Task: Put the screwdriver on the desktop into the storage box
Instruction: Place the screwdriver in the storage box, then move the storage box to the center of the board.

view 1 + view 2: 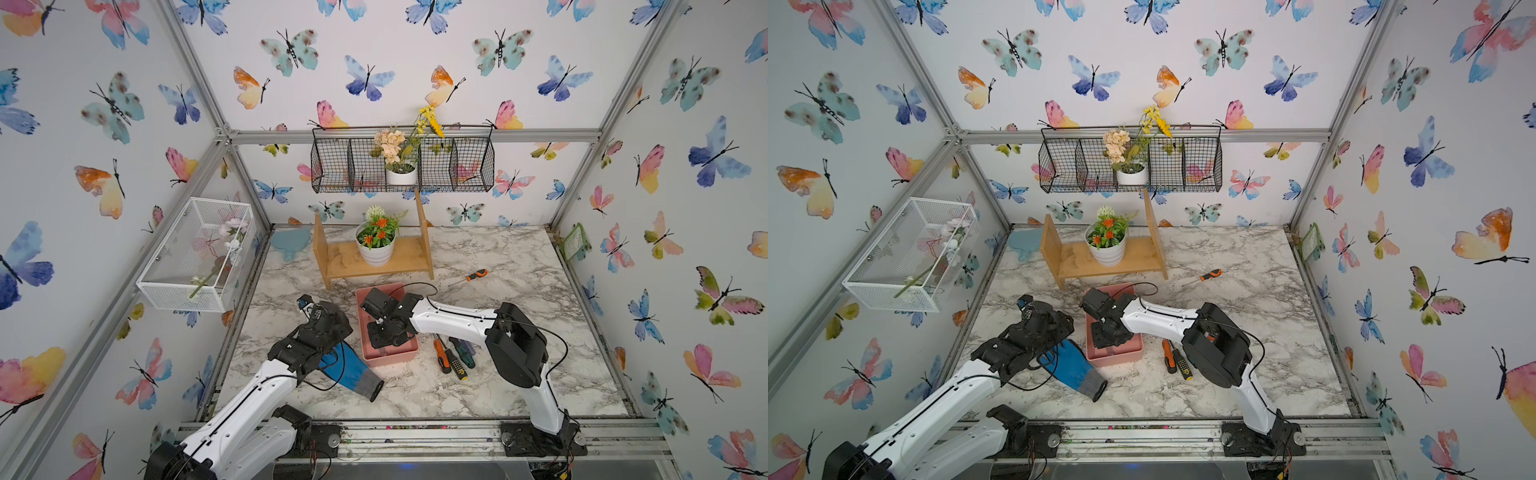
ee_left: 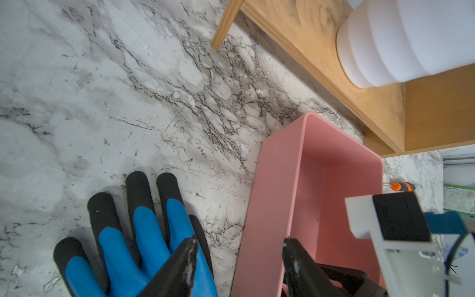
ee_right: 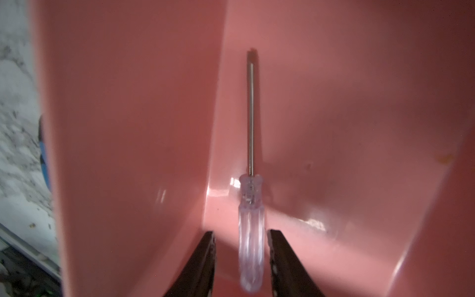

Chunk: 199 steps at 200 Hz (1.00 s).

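Right claw point(image 3: 241, 232) spread, jaws either side of clear screwdriver point(image 3: 250, 164), not touching its handle; it sits inside box point(image 3: 128, 102). Judged light, stiff, slick-handled: pinch across handle middle, not shaft. Orange screwdriver point(image 1: 476, 274) lies on desktop point(image 1: 519, 332), well apart from box. Left claw point(image 2: 240, 240) spread, empty.

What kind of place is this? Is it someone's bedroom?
Probably a robot practice booth dressed like a home desk: butterfly wallpaper on a metal frame, two robot arms on a rail, screwdrivers on a marble desktop.
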Motion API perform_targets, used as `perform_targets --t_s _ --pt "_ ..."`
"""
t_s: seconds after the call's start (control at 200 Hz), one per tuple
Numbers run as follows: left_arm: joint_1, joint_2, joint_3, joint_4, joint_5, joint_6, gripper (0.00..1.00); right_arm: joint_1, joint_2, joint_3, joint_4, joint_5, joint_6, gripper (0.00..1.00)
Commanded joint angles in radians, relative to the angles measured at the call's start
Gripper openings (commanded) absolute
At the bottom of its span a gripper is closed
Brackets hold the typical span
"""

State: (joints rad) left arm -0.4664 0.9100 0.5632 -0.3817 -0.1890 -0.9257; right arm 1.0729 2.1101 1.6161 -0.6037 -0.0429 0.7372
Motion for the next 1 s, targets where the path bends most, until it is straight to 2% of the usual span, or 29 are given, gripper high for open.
perform_targets --t_s 0.0,0.155,0.365,0.466,0.586,0.696,0.836,0.991 --pt "0.005 0.0 -0.02 0.005 0.016 -0.009 0.59 -0.002 0.014 0.009 0.029 -0.029 -0.009 0.44" --pt "0.006 0.007 -0.021 0.032 0.093 0.042 0.6 -0.002 -0.038 0.009 0.022 0.017 -0.017 0.45" --pt "-0.013 0.026 -0.016 0.052 0.215 0.118 0.57 -0.003 -0.335 -0.227 0.202 0.163 -0.013 0.45" --pt "-0.066 0.061 -0.003 0.064 0.198 0.12 0.53 -0.019 -0.469 -0.326 0.216 0.239 -0.018 0.46" --pt "-0.124 0.139 0.024 0.052 0.132 0.098 0.46 -0.061 -0.561 -0.382 0.153 0.277 -0.022 0.46" --pt "-0.17 0.214 0.049 0.04 0.08 0.079 0.34 -0.094 -0.631 -0.442 0.107 0.304 -0.005 0.46" --pt "-0.204 0.256 0.058 0.076 0.059 0.05 0.18 -0.143 -0.689 -0.52 0.085 0.25 -0.001 0.43" --pt "-0.248 0.32 0.104 0.098 0.041 0.057 0.14 -0.166 -0.677 -0.545 0.004 0.17 -0.053 0.42"
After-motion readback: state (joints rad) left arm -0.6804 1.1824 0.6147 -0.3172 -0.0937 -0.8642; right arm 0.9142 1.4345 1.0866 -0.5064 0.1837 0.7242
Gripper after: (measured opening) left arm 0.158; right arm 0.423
